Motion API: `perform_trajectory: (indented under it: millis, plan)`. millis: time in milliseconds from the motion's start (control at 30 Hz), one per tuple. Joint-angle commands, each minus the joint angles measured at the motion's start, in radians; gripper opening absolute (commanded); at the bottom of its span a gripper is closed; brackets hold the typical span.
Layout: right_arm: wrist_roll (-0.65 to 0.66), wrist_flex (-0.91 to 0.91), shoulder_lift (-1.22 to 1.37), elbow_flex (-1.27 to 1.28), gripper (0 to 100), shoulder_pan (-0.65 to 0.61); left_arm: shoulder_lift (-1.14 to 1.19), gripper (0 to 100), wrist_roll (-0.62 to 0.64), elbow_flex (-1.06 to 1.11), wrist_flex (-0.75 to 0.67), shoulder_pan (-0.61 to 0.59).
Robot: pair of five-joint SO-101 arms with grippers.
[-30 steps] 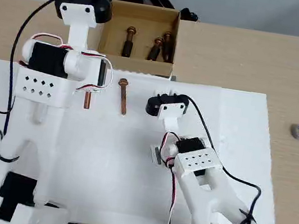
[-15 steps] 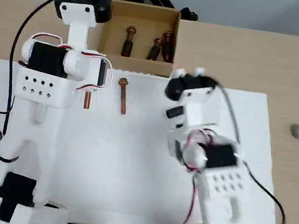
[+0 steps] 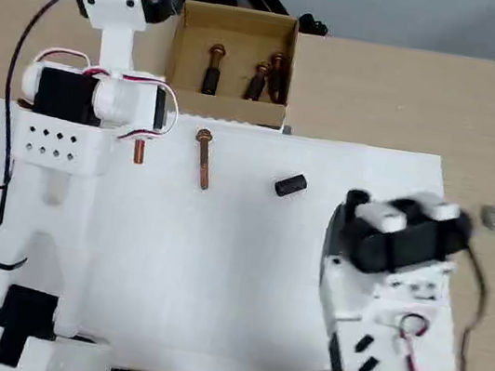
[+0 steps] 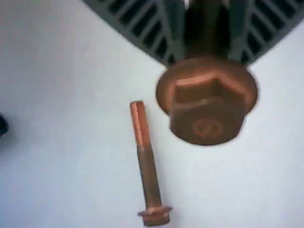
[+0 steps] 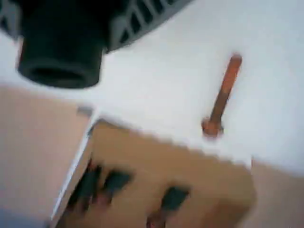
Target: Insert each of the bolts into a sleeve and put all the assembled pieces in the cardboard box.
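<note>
Between left jaws: bolt [image 4: 207, 102] clamped, head protruding.

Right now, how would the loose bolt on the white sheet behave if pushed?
The loose bolt lies flat; its round shank would probably roll, curving around the wider head. It looks metallic, so likely stiff and heavy for its size.

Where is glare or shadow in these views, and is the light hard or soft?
High view: soft light, the loose bolt casts hardly any shadow on the white sheet. Left wrist view: a bright glint on the held bolt. Right wrist view: no glare on the black sleeve.
</note>
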Motion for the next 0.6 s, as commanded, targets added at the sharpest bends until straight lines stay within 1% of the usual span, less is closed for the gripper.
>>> perform_trajectory:
  millis: [0,133,200,267,333,467,567]
  plan:
    - [0.012,-0.163,-0.074,0.258,0.3,-0.028,-0.06,1,-0.035,-0.096,-0.04,0.002]
    - [0.012,-0.507,-0.079,0.497,0.2,-0.073,-0.06,1,-0.069,-0.119,-0.078,0.026]
    - [0.009,-0.63,-0.047,0.568,0.2,-0.119,-0.06,1,-0.078,-0.12,-0.081,0.051]
    - [0.006,-0.71,-0.007,0.588,0.1,-0.166,-0.06,1,-0.081,-0.119,-0.074,0.077]
    - [0.006,-0.746,0.031,0.565,0.1,-0.2,-0.06,1,-0.081,-0.119,-0.072,0.097]
    - [0.006,-0.746,0.09,0.453,0.1,-0.245,-0.063,1,-0.081,-0.122,-0.071,0.13]
    - [0.006,-0.742,0.096,0.384,0.1,-0.286,-0.114,1,-0.081,-0.11,-0.052,0.166]
